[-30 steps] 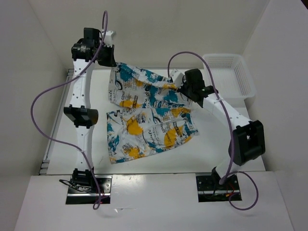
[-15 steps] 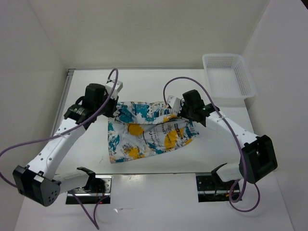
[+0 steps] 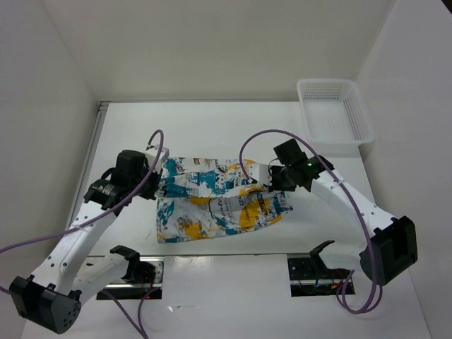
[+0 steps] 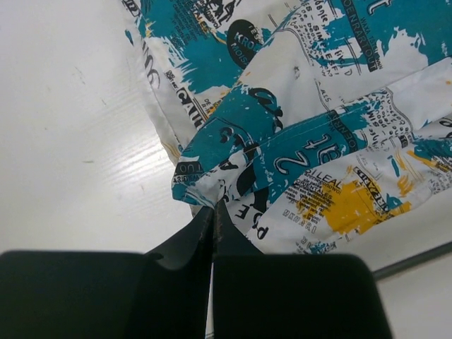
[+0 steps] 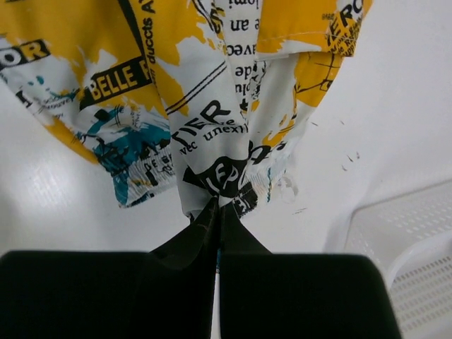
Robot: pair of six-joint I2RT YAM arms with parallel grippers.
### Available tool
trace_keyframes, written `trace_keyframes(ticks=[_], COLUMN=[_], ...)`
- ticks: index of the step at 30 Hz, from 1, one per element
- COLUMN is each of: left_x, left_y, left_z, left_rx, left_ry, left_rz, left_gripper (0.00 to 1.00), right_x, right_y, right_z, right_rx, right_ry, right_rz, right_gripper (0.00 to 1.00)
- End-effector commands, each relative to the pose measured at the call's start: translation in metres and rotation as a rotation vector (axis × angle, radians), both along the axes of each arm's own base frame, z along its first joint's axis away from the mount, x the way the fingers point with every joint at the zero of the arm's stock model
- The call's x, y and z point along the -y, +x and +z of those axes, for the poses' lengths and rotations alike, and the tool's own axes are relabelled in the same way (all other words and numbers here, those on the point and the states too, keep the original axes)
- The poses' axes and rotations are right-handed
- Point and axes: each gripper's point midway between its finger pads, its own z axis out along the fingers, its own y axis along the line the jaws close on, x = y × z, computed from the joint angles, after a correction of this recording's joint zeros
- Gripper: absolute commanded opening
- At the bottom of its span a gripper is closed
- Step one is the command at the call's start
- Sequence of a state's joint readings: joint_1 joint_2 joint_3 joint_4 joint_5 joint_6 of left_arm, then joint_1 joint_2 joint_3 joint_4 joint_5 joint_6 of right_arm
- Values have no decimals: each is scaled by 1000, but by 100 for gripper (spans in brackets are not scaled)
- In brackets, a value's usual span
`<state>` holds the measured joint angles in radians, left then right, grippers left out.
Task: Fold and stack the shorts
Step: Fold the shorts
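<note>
Shorts (image 3: 215,201) lie partly folded on the table (image 3: 212,127) between the two arms, well apart from the basket (image 3: 332,113). The left gripper (image 4: 212,210) pinches one edge of the cloth with its jaws closed tight, and the right gripper (image 5: 217,206) pinches the opposite edge the same way. The fabric looks thin, light and very soft, and it creases easily. I judge that the hemmed edges or corners give the safest hold.

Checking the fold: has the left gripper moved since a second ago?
Yes. The left gripper, shut on the shorts, came from the far edge of the table toward the near edge.
</note>
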<state>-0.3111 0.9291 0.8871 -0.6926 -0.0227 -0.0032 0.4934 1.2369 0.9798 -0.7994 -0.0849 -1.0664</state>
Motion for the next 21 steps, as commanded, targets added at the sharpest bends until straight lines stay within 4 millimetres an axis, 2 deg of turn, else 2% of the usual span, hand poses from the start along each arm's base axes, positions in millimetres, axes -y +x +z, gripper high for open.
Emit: trace_keyframes(ticks=[1,4,5,8,9,10,12,13,14,15,16,17,18,19,20,21], left_x=[1,5,8,21,21,21,18,17,16,13,12,6,5,4,5,5], left_y=[-25,-36,-38,-69,-83,-86,-100,-99,-101,-101,-101,-103,-106,-106,-109,-109], left_z=[-4,-2,6,2,-1,-5,-20,-23,-27,-38,-42,-50,-53,-52,-51,-51], left_rx=[-62,-93,-91,-247,-318,-352,-458,-474,-500,-555,-574,-631,-661,-670,-694,-694], left_ry=[-18,-38,-54,-112,-115,-115,-98,-86,-62,-33,-6,32,41,60,56,56], left_rz=[-38,-63,-77,-150,-157,-160,-153,-146,-148,-133,-134,-117,-114,-116,-119,-119], left_gripper=[0,0,0,0,0,0,0,3,7,19,28,35,48,56,64,71], right_x=[2,10,12,9,12,7,5,3,3,2,2,0,-4,0,-2,-3], right_y=[-28,-41,-44,-60,-70,-77,-97,-112,-118,-122,-131,-130,-130,-131,-127,-122], right_z=[5,1,8,17,18,17,5,-7,-13,-18,-30,-32,-32,-35,-34,-34], right_rx=[-116,-174,-182,-215,-241,-254,-290,-322,-335,-339,-364,-350,-340,-340,-310,-285], right_ry=[-39,-85,-99,-97,-101,-106,-133,-171,-195,-210,-246,-252,-250,-275,-301,-306], right_rz=[111,148,172,287,303,351,417,477,502,515,555,546,560,567,572,554], right_gripper=[0,0,0,0,0,0,0,0,0,0,0,2,4,10,40,56])
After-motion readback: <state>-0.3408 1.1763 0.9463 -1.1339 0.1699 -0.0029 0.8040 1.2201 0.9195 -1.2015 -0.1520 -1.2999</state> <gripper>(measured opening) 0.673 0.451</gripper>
